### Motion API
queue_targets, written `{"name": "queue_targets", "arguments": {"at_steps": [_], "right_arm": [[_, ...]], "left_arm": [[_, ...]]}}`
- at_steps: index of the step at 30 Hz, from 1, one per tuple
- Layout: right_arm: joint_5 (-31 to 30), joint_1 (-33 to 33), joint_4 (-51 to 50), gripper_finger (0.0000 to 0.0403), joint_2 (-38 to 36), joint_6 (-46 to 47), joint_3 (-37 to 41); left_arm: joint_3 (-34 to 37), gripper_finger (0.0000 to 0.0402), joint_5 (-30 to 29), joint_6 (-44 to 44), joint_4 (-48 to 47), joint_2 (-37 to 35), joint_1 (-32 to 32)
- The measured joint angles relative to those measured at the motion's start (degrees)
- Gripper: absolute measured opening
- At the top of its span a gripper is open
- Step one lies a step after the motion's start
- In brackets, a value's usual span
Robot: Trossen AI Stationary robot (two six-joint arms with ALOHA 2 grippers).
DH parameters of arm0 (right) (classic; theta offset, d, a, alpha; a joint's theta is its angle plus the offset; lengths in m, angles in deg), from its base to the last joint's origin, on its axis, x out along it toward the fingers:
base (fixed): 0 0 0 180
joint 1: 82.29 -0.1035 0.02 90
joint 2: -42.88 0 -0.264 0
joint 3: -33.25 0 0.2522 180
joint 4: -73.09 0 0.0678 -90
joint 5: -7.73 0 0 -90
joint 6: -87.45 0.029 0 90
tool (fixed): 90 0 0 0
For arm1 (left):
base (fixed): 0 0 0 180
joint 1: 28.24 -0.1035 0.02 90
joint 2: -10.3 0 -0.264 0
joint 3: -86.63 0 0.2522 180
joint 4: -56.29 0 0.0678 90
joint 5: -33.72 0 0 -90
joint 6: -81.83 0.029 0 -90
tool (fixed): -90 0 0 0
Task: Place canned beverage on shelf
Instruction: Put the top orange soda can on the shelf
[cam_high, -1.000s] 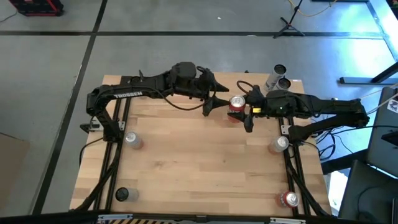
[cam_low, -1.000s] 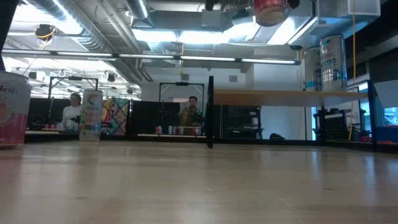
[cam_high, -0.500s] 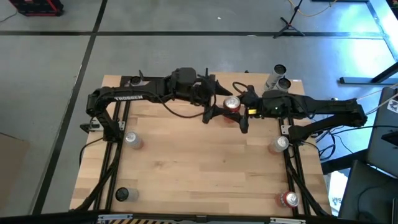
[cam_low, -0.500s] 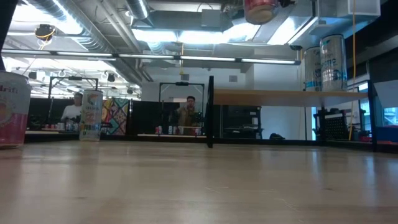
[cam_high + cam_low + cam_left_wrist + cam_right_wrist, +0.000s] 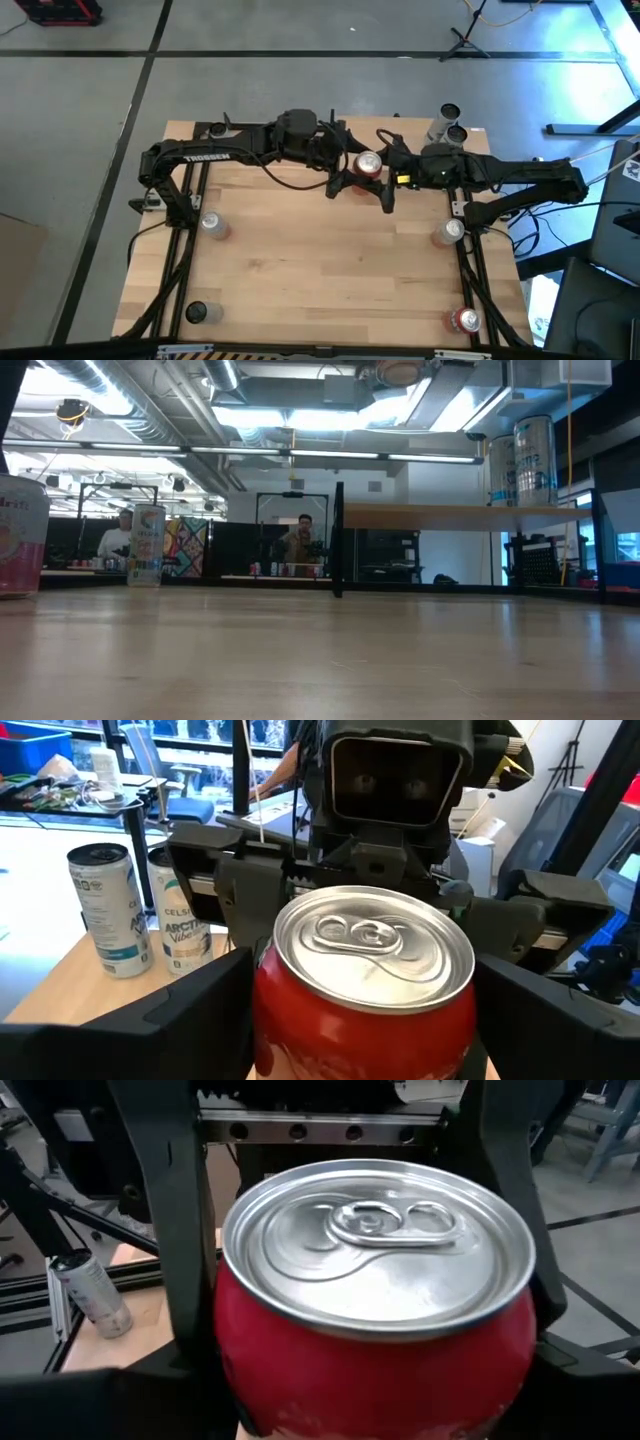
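Red aluminium with a silver pull-tab lid, the beverage can hangs in the air above the far middle of the light-wood tabletop, caught between the two dark arms that meet there. In the high view the left gripper reaches in from the left and the right gripper from the right, and the can sits between them. The right wrist view shows the can upright with the right arm's dark fingers pressed along both of its flanks, so that gripper is clamped on it. In the left wrist view the can fills the space between the left arm's fingers, which stand wide on either side; whether they touch the can cannot be told. The low view shows only the can's underside at the top edge, well above the table. The small light-wood shelf on black metal posts stands at the far right of the table, carrying two slim silver cans. Other cans stand apart near the table's edges: a silver one at the left, a silver one at the right, a dark one at the near left and a red one at the near right.
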Motion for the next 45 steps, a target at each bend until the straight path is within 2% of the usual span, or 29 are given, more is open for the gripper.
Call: {"name": "queue_targets", "arguments": {"at_steps": [6,11,15,21,27,32,38,42,45], "right_arm": [[0.0,0.0,1.0,0.0274,0.0,0.0,0.0],[0.4,0.0,2.2,0.0276,0.7,-0.7,0.0],[0.4,0.0,2.3,0.03,0.9,-0.8,0.0],[0.5,0.0,1.4,0.035,0.0,-0.8,0.0],[1.3,-0.1,-8.2,0.0366,-7.4,1.0,-0.1],[2.9,-0.1,-18.4,0.0368,-15.0,4.8,-0.1],[4.4,-0.1,-23.4,0.0369,-21.8,5.9,-0.1],[5.9,0.0,-23.6,0.0369,-24.1,5.2,-0.1],[6.5,0.0,-23.8,0.0369,-24.8,4.9,-0.1]], "left_arm": [[0.0,0.0336,-0.2,0.1,0.3,0.0,0.3],[0.0,0.0297,0.0,0.2,0.1,-0.2,-0.1],[0.0,0.0265,0.5,0.4,-0.2,-0.2,-0.1],[0.0,0.0264,-2.2,0.5,0.6,0.0,-0.1],[0.1,0.0264,-5.3,0.5,-0.4,0.1,-0.1],[0.1,0.0264,-11.4,1.6,1.0,0.7,-0.4],[-0.3,0.0264,-11.6,-1.6,7.1,4.7,-2.9],[-4.1,0.0264,-11.8,-4.0,7.0,9.4,-4.6],[-9.5,0.0264,-11.7,-4.4,7.8,13.6,-5.3]]}}
